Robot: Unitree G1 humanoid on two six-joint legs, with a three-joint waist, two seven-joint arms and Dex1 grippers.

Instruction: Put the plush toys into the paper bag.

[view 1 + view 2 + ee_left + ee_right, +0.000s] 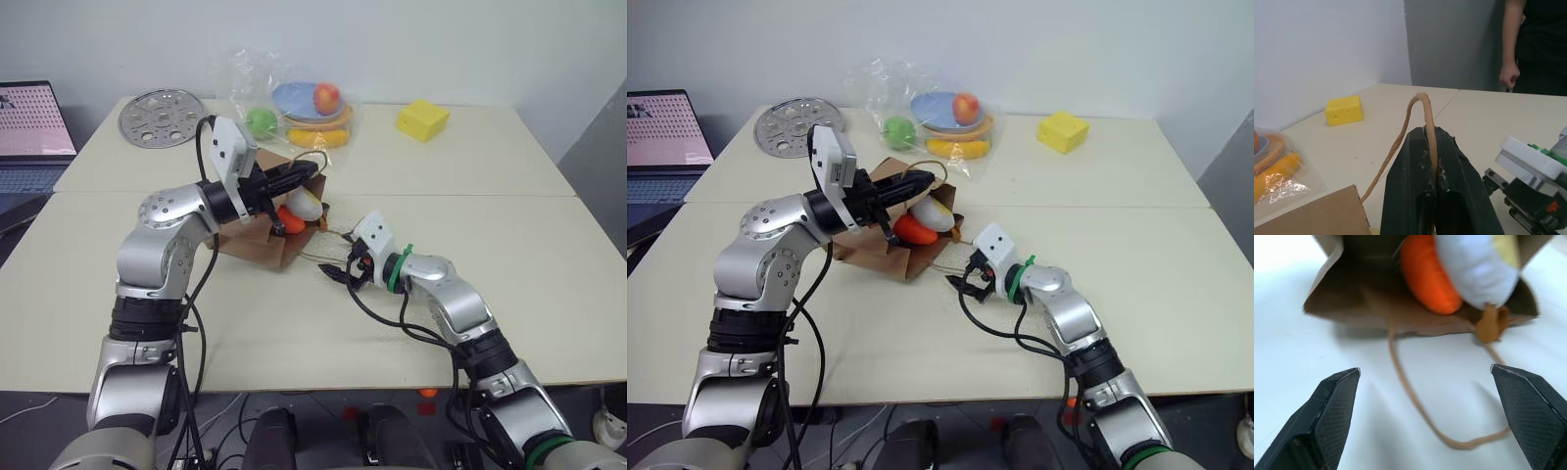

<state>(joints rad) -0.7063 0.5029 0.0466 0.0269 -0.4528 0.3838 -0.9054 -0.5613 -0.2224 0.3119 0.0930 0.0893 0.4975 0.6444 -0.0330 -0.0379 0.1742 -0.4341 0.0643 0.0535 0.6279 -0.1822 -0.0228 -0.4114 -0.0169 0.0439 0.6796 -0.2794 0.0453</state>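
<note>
The cream table (549, 255), two tops butted along a seam, carries everything. At its centre lies the paper bag (877, 245), brown kraft, tipped on its side with the mouth open toward four o'clock, creased and sagging; it is by far the largest task item. One thin tan string handle (1418, 110) rises from the upper lip and is pinched between the black fingers of the left gripper (294, 178), which is clamped tight on that loop above the bag's mouth. The second handle loop (1425, 416) trails slack on the tabletop in front of the mouth. Inside the mouth sit both plush toys, touching: the carrot (914, 229), bright orange and rounded, lies lower and toward nine o'clock of the egg (934, 212), a white oval with a patch of yellow yolk; a small brown foot (1488, 325) hangs over the bag's lower lip. The right gripper (338, 271) hovers just at five o'clock of the bag's mouth, fingers spread wide with the slack handle loop between them, pointing at the toys. Toward twelve o'clock of the bag rest a clear plastic bag of fruit (294, 108), a perforated metal disc (160, 117) at eleven, and a yellow block (422, 118) at one. A laptop (31, 137) sits off the table's edge at ten o'clock.
</note>
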